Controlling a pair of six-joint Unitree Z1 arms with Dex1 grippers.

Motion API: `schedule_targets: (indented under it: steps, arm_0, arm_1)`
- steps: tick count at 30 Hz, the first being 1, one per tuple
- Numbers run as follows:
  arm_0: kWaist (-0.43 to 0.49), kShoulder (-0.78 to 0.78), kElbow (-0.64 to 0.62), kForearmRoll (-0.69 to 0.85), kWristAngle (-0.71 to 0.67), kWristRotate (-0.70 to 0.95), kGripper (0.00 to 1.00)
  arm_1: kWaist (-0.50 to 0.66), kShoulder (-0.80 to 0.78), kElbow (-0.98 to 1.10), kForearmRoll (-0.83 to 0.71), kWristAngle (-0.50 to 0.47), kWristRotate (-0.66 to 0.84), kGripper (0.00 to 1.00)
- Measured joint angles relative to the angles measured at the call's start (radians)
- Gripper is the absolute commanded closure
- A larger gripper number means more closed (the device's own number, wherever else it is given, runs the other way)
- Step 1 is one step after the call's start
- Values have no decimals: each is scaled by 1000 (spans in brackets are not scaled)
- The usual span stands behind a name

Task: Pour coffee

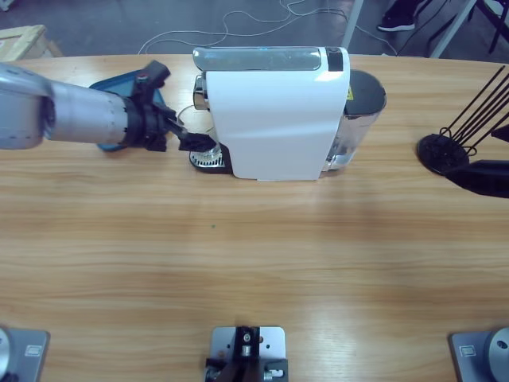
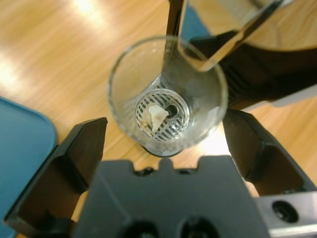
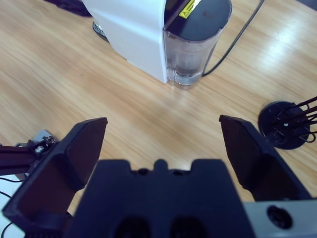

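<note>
A small clear drinking glass (image 2: 167, 94) stands upright on the round grid of the drip tray (image 1: 208, 161) under the chrome spout (image 2: 218, 34) of the white coffee machine (image 1: 274, 111). At its bottom lies a small white fragment with some brownish residue beside it (image 2: 145, 122). My left gripper (image 2: 163, 121) is open, one jaw on each side of the glass, close to its wall. In the high view this gripper (image 1: 188, 142) reaches in from the left. My right gripper (image 3: 163, 124) is open and holds nothing, high above the table to the right of the machine.
A blue tray (image 1: 111, 86) lies behind the left arm. The machine's water tank (image 3: 190, 49) faces right, its cable trailing behind. A black wire stand (image 1: 445, 151) sits at the table's right end, with a dark shape (image 1: 485, 177) beside it at the picture's edge.
</note>
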Motion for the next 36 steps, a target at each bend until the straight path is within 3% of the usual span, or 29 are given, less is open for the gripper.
schedule_targets:
  steps: [5, 6, 7, 8, 9, 13, 16, 24, 36]
  arm_0:
    - [0, -211, 22, 196, 3, -31, 14]
    - [0, -263, 23, 260, 6, -38, 14]
    - [0, -318, 24, 324, 9, -43, 13]
    - [1, -380, 25, 394, 10, -47, 13]
    - [2, -442, 28, 457, 11, -51, 13]
    - [5, -710, 45, 645, 22, -89, 13]
    - [6, -820, 89, 671, 70, -132, 13]
    - [6, -801, 160, 588, 141, -151, 13]
    - [6, -808, 188, 552, 142, -151, 13]
  arm_1:
    - [0, 7, -77, 78, 12, 0, 13]
    - [0, 15, -102, 91, 13, 0, 102]
    - [0, 30, -130, 102, 13, -1, 310]
    - [0, 46, -157, 113, 13, -6, 736]
    - [0, 66, -191, 130, 13, -17, 973]
    - [-2, 247, -445, 257, 32, -87, 1000]
    - [-4, 412, -657, 352, 37, -122, 1000]
    - [-27, 803, -1103, 638, 37, -175, 1000]
    - [-29, 972, -1360, 741, 0, -160, 1000]
